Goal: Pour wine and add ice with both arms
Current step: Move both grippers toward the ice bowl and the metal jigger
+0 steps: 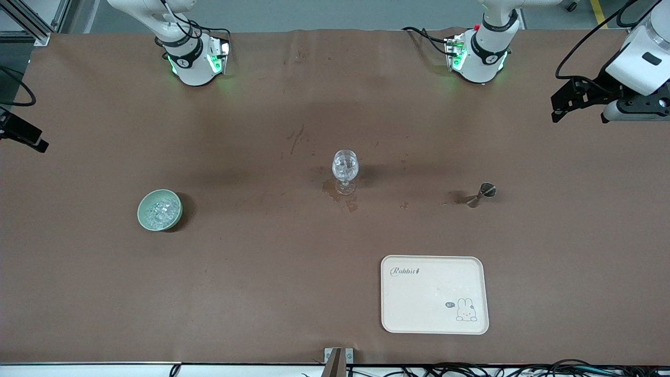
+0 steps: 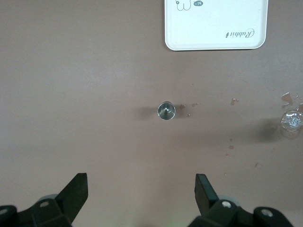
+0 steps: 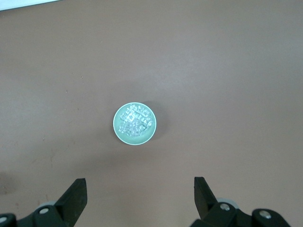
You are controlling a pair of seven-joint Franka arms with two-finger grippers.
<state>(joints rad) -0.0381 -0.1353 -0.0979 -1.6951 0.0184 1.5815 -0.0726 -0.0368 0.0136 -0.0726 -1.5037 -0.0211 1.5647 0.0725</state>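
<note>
A pale green bowl (image 1: 142,207) holds several chunks of ice (image 1: 160,211) toward the right arm's end of the table. A clear stemmed glass (image 1: 345,168) stands upright mid-table with glittering contents. A small metal measuring cup (image 1: 484,192) stands toward the left arm's end. My left gripper (image 1: 557,111) is open and empty, high over the table's edge at its own end. My right gripper (image 1: 32,140) is open and empty, high at its own end. The right wrist view shows the bowl (image 3: 116,127) and ice (image 3: 135,120). The left wrist view shows the cup (image 2: 166,110) and glass (image 2: 291,121).
A cream tray (image 1: 434,314) with a rabbit print lies near the front camera, nearer than the metal cup; it also shows in the left wrist view (image 2: 215,28). Wet stains (image 1: 349,203) mark the brown table cover by the glass foot and beside the cup.
</note>
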